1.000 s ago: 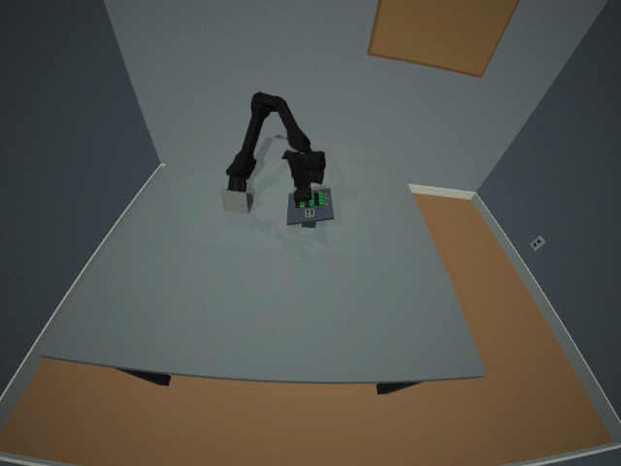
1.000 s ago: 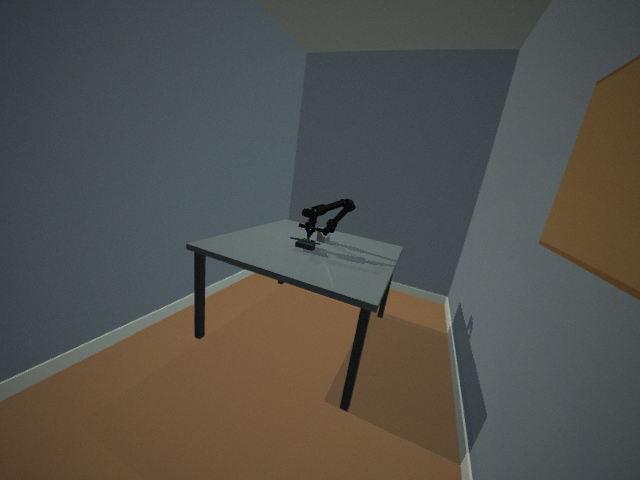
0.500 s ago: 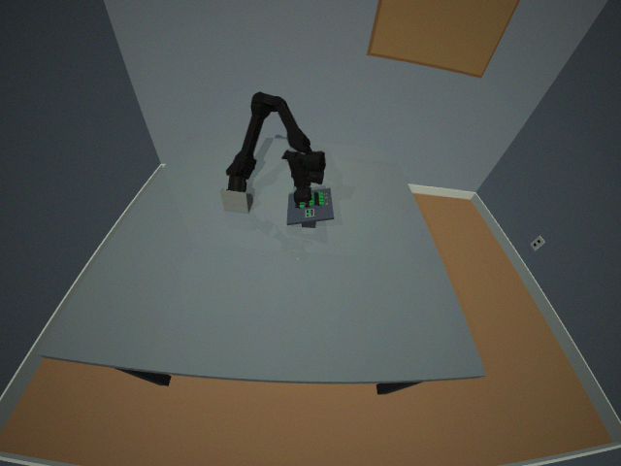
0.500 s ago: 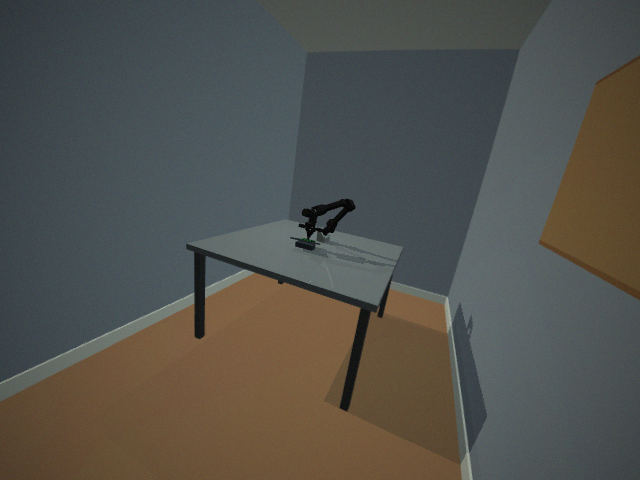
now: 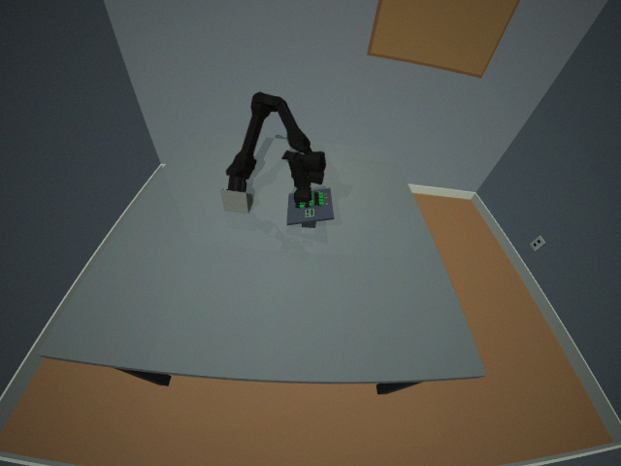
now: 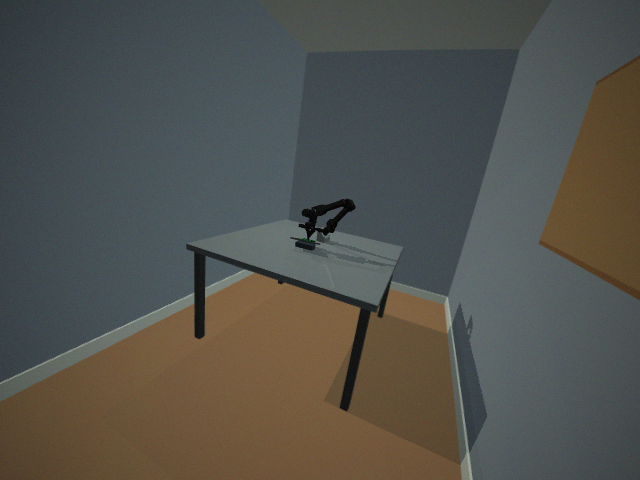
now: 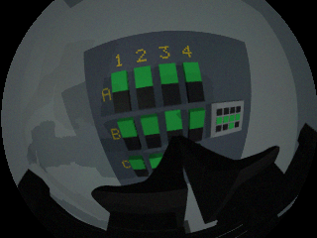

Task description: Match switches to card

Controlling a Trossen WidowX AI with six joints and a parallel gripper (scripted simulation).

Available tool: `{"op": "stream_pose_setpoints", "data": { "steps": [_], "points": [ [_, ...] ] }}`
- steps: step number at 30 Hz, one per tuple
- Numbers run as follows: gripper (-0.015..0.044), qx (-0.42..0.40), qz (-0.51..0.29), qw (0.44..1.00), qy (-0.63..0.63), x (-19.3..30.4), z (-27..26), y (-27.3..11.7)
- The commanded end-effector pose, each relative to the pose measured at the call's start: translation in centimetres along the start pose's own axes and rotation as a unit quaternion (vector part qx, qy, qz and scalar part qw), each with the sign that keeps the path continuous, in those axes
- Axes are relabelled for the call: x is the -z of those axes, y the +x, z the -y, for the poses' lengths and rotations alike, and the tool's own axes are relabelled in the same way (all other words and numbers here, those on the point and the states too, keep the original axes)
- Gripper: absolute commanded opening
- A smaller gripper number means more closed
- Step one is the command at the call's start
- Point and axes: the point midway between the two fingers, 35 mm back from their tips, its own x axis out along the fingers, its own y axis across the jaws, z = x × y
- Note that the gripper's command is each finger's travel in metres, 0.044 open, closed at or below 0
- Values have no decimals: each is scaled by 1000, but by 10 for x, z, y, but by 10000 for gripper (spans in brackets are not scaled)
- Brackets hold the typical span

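The panel carries three rows of green and dark switches. My gripper is shut and empty, its tips low over the panel at the near half of switch B3; contact cannot be told. Row A, including switch A2, and row B are visible; which halves are raised is hard to tell. In row C, switch C1 and part of switch C2 show; the fingers hide C3 and C4. The card shows a dark far row, green middle row, and dark, dark, green, dark nearest.
The panel is tilted on a dark base on the grey table. The arm's pale base block stands left of the panel in the top view.
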Motion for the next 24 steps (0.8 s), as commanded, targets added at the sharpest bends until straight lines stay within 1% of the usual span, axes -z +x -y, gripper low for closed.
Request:
{"op": "stream_pose_setpoints", "data": {
  "steps": [1,24],
  "points": [
    [0,-2,-1,1000,4,2,0,1],
    [0,-2,-1,1000,4,2,0,5]
  ]
}}
